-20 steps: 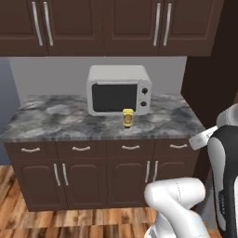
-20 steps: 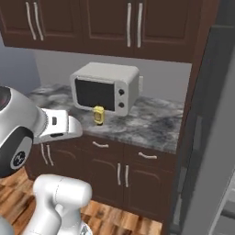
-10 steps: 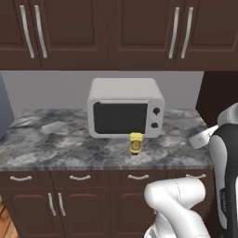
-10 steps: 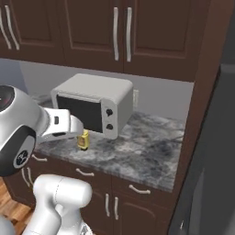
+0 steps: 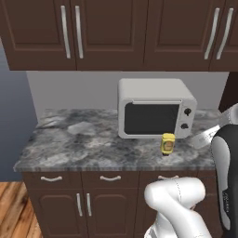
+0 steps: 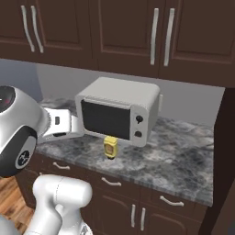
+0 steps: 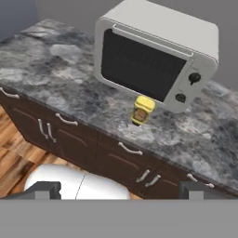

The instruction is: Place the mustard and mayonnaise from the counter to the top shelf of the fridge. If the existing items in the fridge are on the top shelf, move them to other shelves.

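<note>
Pincer (image 7: 118, 190) was open wide, nothing between the fingers: the two dark fingertips (image 7: 44, 189) sat far apart at the bottom corners of the hand view, well back from the counter and above floor level, out over the cabinet fronts. Hand was tilted forward and down, looking along at the counter edge.

Ahead of the pincer, roughly centred between the fingertips and well apart from them, stood the mustard (image 7: 142, 110), upright on the counter (image 7: 51, 74), just in front of the microwave (image 7: 155, 56) near its control-knob end. Couldn't tell whether the bottle touched the microwave door or stood just clear of it.

In the base views the mustard (image 5: 168, 143) (image 6: 110, 147) stood on the grey marbled counter (image 5: 83, 144) (image 6: 179, 156), beside the lower front corner of the microwave (image 5: 153, 108) (image 6: 120, 110). The arm's white forearm link (image 6: 59, 125) ran out level from the big shoulder joint toward the microwave's side in the right base view; the arm (image 5: 223, 158) showed at the right edge of the left base view, upright.

Further out from the pincer: dark brown base cabinets (image 7: 69, 135) with silver handles under the slab, wood floor (image 7: 18, 158) below them, and upper cabinets (image 5: 107, 32) (image 6: 133, 32) above the microwave.
</note>
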{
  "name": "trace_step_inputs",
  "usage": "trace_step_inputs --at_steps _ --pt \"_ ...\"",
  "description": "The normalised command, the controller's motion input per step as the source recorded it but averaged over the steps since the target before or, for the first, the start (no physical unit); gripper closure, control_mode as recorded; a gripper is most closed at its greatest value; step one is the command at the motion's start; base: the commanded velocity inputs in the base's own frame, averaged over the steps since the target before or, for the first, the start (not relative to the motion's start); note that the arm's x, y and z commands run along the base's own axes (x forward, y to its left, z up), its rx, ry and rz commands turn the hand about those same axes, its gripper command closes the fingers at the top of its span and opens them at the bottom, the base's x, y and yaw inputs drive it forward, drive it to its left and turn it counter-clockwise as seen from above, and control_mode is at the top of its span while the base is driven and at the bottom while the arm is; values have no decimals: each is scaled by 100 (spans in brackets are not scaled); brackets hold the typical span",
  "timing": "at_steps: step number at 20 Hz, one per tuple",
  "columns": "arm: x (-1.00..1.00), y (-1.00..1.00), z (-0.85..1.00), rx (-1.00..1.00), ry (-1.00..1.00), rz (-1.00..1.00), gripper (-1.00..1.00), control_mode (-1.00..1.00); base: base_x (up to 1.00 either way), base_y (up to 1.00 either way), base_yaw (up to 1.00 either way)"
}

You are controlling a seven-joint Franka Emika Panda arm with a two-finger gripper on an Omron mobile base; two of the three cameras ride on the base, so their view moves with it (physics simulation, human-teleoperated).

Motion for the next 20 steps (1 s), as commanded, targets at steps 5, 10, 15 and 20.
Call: trace_step_inputs --at_steps 5,10,15,20 --pt "0 0 0 0 0 0 -100 100 13 12 0" --pt "0 -57 -11 4 2 1 -100 -100 0 0 0" --pt "33 -85 -24 6 11 7 -100 -100 0 0 0" --pt "92 -30 -23 0 9 8 -100 -100 0 0 0"
